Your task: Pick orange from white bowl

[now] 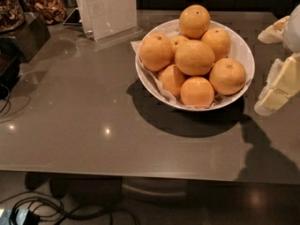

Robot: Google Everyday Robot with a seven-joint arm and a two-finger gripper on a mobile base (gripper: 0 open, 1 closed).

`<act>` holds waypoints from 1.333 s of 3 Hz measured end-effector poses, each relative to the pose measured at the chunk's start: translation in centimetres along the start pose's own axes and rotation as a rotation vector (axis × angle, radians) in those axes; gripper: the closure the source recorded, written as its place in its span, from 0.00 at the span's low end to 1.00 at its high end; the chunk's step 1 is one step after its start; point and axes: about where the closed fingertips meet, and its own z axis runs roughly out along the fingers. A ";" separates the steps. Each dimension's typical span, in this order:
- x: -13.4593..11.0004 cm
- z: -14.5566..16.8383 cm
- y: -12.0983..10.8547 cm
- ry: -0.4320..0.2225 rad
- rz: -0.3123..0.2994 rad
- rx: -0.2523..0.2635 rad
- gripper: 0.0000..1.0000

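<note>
Camera view: a white bowl (247, 55) heaped with oranges (194, 57) stands on a grey glossy countertop (84, 116), right of centre and toward the far edge. Seven large fruits show clearly, and an eighth (177, 41) peeks out between them. The topmost orange (194, 21) sits at the back of the pile with its small stem dot facing up, resting on the fruit beneath it. Crinkled white paper (140, 47) lines the bowl and pokes over its left rim. The bowl throws a dark shadow forward and to the left across the counter.

The robot's cream-coloured gripper (280, 81) enters from the right edge of the frame, just beside the bowl's right rim and apart from the fruit; it holds nothing, and it is spread wide open. Its shadow falls on the counter below it.

At the back left stands a clear upright sign holder (110, 8), with a phone (72, 17) lying flat just beside it and a glass jar of dried brown pieces (47, 6) further left. Black cables (47, 210) trail across the floor beneath the counter's front edge.
</note>
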 end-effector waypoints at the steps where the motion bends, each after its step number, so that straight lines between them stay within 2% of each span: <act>1: 0.0 0.0 0.0 0.000 0.000 0.000 0.00; 2: -1.4 1.4 -2.1 -0.068 0.002 -0.009 0.00; 3: -3.9 3.8 -5.1 -0.157 -0.003 -0.045 0.00; 4: -4.0 4.1 -5.6 -0.166 -0.001 -0.047 0.00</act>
